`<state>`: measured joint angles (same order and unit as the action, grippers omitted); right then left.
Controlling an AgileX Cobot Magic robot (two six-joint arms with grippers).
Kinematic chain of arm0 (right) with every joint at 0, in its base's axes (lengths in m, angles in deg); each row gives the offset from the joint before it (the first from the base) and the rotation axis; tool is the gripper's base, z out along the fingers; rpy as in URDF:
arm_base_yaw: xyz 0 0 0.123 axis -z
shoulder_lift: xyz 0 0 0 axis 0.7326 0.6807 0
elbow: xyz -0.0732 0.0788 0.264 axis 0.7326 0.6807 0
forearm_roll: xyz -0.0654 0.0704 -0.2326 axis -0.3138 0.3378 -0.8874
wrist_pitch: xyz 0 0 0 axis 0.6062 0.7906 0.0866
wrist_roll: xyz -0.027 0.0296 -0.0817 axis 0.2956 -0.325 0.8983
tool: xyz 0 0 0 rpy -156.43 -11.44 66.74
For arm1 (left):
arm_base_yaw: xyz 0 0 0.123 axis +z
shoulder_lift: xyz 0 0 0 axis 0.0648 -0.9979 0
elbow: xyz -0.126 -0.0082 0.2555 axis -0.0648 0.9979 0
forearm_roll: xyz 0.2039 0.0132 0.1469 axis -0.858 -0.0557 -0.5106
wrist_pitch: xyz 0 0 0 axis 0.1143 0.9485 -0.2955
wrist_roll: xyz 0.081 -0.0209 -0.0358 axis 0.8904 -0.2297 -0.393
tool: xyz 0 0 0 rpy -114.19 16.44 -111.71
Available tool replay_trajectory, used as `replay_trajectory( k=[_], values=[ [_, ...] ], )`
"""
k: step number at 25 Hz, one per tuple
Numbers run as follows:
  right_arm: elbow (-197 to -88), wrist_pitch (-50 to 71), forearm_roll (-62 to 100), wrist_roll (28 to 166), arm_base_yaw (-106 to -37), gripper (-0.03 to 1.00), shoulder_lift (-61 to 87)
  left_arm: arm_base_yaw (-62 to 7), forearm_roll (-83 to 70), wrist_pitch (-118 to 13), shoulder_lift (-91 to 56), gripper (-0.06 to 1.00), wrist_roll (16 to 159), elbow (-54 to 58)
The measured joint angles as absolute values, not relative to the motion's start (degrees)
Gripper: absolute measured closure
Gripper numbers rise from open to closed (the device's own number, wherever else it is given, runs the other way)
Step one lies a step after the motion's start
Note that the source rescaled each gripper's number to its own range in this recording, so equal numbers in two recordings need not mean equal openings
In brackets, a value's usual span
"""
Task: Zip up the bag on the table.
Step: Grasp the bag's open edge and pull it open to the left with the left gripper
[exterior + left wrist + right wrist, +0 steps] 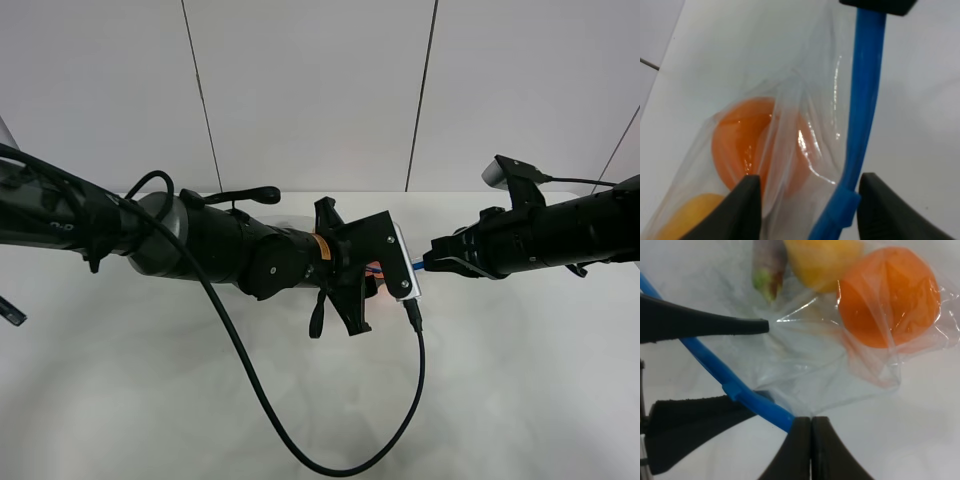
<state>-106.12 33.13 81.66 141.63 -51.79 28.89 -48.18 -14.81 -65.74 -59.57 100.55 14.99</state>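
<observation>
The clear bag lies on the white table point(520, 380), mostly hidden under my left wrist in the exterior view; only a bit of orange point(375, 271) and the blue zipper strip point(416, 265) show. My left gripper point(810, 177) is open, its fingers point(747, 205) straddling the strip point(860, 115) near the slider point(844, 200). The orange point(747, 145) shows through the plastic. My right gripper point(811, 422) is shut on the end of the strip point(782, 417). The right wrist view shows the orange point(890, 295), yellow fruit point(820, 260), eggplant tip point(767, 270) and the left fingers point(705, 322).
A black cable point(400, 430) from the left wrist camera loops over the front of the table. Both arms meet at the table's middle, near the back edge point(300, 195). White wall panels stand behind.
</observation>
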Motion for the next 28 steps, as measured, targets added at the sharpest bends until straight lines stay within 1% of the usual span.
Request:
replay_trajectory(
  k=[1,6,15,19,22,28],
  values=[
    [-106.12,33.06,81.66,141.63,-51.79,0.97,28.89,-48.18,-14.81,-65.74,-59.57,0.37,100.55,14.99],
    [-106.12,32.25,81.66,141.07,-51.79,0.97,28.89,-48.18,-14.81,-67.02,-59.57,0.50,100.58,14.99],
    [-106.12,31.69,81.34,139.94,-51.79,0.97,28.89,-48.18,-14.81,-67.71,-59.57,0.81,100.93,14.99],
    [-106.12,31.52,80.84,139.03,-51.79,0.97,28.89,-48.18,-14.81,-67.71,-59.57,0.91,102.58,14.99],
    [-106.12,31.24,80.45,138.54,-51.79,0.97,28.89,-48.18,-14.81,-67.71,-59.57,0.94,103.16,14.99],
    [-106.12,30.78,80.00,137.87,-51.79,0.97,28.89,-48.18,-14.81,-67.71,-59.57,0.94,103.21,14.99]
  ],
)
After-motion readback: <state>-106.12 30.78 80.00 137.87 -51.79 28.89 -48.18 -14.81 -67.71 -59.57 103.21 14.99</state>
